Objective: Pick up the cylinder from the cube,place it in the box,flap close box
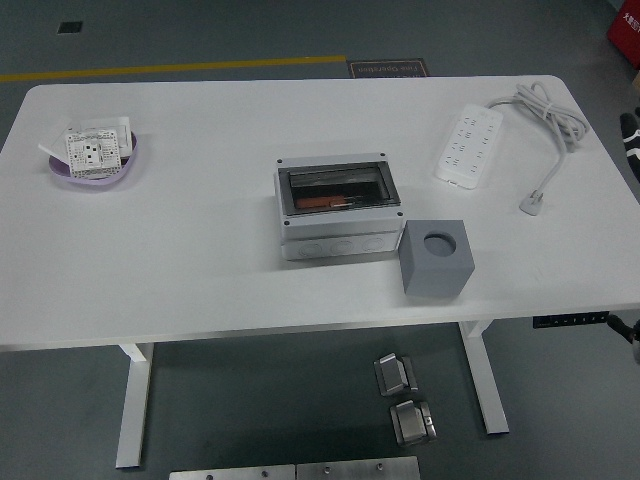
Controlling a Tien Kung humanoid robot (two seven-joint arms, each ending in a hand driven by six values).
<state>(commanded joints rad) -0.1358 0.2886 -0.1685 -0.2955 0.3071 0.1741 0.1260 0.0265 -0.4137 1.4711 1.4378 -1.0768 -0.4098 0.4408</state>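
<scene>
Grey cube w/ round top hole (435, 258) sits near front edge of white table (200, 270), hole looks empty. Just behind-left: grey box w/ dark clear flap (338, 208) shut, orange cylinder (318, 203) inside. Further back: white power strip (468, 146), purple bowl (92, 165). Right hand (632, 138) barely visible at right edge; fingers can't tell.

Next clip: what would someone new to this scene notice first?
Probably the grey box with its dark see-through lid at the middle of the white table, something orange visible inside it. Right beside it, toward the near right, sits a grey cube with a round hole in its top. A white power strip with a coiled cord lies at the far right, and a purple bowl holding a white socket plate at the far left.
</scene>
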